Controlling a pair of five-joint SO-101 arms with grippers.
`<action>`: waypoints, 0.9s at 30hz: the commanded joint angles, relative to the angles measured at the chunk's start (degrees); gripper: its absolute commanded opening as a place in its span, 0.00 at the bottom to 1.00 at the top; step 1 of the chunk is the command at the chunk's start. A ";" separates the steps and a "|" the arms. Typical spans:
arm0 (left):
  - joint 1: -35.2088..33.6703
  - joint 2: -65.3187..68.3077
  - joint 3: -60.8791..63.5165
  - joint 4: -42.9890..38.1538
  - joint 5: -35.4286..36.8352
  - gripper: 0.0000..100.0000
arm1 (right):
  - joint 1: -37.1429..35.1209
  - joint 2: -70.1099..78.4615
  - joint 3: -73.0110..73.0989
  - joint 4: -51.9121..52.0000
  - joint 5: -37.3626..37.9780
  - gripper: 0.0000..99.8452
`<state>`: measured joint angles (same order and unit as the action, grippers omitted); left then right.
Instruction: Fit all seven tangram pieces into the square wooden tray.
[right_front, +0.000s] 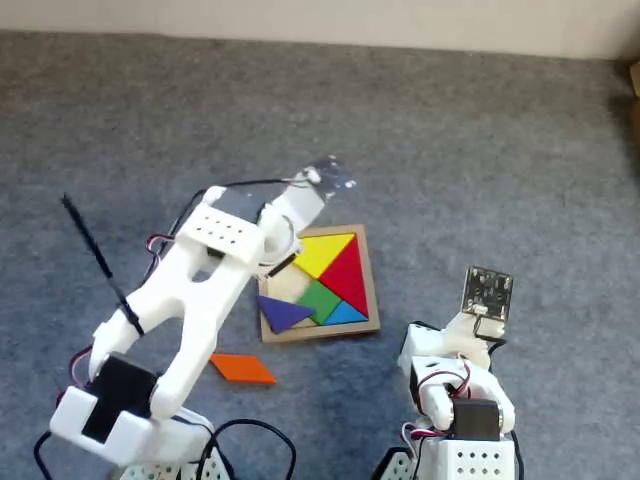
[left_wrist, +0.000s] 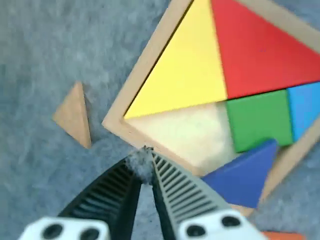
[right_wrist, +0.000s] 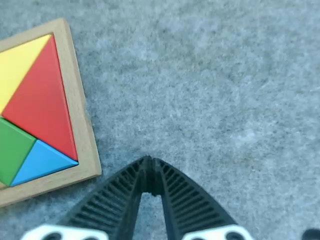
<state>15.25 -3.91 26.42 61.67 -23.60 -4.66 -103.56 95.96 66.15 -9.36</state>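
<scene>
Wooden tray (right_front: 371, 285) mid-table, left part bare. Purple triangle (right_front: 283, 313) tilts over its near-left rim. Orange parallelogram (right_front: 243, 368) nearer, on carpet (right_front: 450, 120). Tan triangle (left_wrist: 75, 116) just outside left rim. Left gripper (left_wrist: 145, 159) and right gripper (right_wrist: 150, 170) both pinched closed, empty. Probably open first, then clamp tan triangle's edges.

No readable text or numbers.
The pieces (right_front: 345, 270) are plain blocks of colour, the tray (right_front: 371, 280) is bare wood, and any marks on the circuit board (right_front: 487, 290) are too small to make out.
</scene>
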 joint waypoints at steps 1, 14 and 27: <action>-5.32 -1.27 2.77 -3.69 2.90 0.00 | 0.84 -0.48 8.31 -1.45 -0.70 0.02; -5.76 -1.98 15.69 -13.01 2.90 0.00 | 0.84 -0.48 8.31 -1.45 -0.70 0.02; -3.47 -4.88 15.96 -8.00 7.03 0.00 | 0.84 -0.48 8.31 -1.54 -0.70 0.02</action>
<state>11.12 -4.26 42.51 51.56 -19.47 -4.66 -103.56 95.96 66.15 -9.36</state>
